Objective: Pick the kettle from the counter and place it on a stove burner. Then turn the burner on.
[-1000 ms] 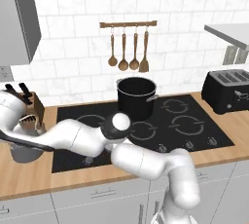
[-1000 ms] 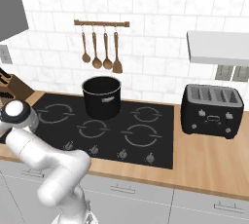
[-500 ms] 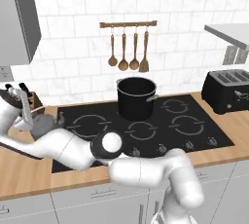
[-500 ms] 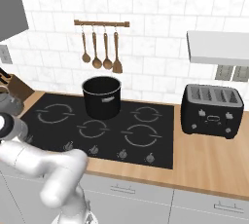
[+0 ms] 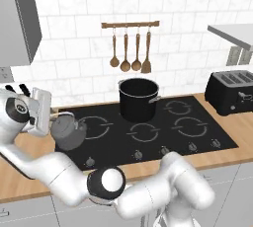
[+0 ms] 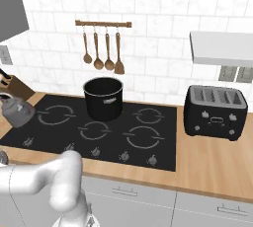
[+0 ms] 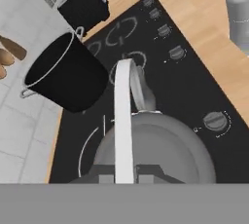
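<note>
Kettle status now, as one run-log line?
kettle: held by handle, over cooktop's left edge | tool: shut on handle | burner: bare

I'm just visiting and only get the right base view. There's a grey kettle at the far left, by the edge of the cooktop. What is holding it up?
Observer: The left base view shows the robot's white arm curling round from the left and carrying the kettle.
Operator: How does it grip it?
Observer: In the hand view the jaws are shut on the thin arched handle.
Operator: What lies below it?
Observer: The hand view shows a burner ring's arc on the black cooktop, peeking out beside the kettle's body.
</note>
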Motion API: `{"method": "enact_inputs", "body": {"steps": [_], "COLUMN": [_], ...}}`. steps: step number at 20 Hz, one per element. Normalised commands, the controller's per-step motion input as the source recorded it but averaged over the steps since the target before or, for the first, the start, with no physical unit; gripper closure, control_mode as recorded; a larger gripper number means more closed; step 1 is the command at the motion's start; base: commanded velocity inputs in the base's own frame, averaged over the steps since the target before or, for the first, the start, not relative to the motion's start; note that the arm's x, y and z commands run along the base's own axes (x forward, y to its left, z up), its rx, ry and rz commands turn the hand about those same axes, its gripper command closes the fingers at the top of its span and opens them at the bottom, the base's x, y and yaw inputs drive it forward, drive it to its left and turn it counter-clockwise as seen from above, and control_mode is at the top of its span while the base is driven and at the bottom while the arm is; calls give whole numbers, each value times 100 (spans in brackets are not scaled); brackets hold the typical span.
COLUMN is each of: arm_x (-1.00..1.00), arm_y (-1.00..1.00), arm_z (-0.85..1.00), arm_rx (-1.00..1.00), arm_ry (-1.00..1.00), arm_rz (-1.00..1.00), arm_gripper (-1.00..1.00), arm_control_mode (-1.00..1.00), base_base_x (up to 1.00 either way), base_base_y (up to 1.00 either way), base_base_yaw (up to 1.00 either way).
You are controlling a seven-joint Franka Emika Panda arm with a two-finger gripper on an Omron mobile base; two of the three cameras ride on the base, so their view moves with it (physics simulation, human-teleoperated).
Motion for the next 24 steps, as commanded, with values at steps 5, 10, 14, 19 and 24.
{"method": "enact_inputs", "body": {"steps": [5,10,14,19,24], "arm_x": [-58,-53,-2,57,92], "arm_y": [-36,-46,-69,-55,-6], "arm_z": [57,53,29,0,-3], "arm_rx": [4,20,29,31,11], "arm_ry": [-6,-1,0,0,3], "arm_rz": [-35,-11,0,0,-3], "arm_gripper": [100,100,100,100,100], "arm_control_mode": [-100,-100,-100,-100,-100], "base_base_x": [0,0,0,0,0], "base_base_y": [0,0,0,0,0], "base_base_yaw": [0,0,0,0,0]}}
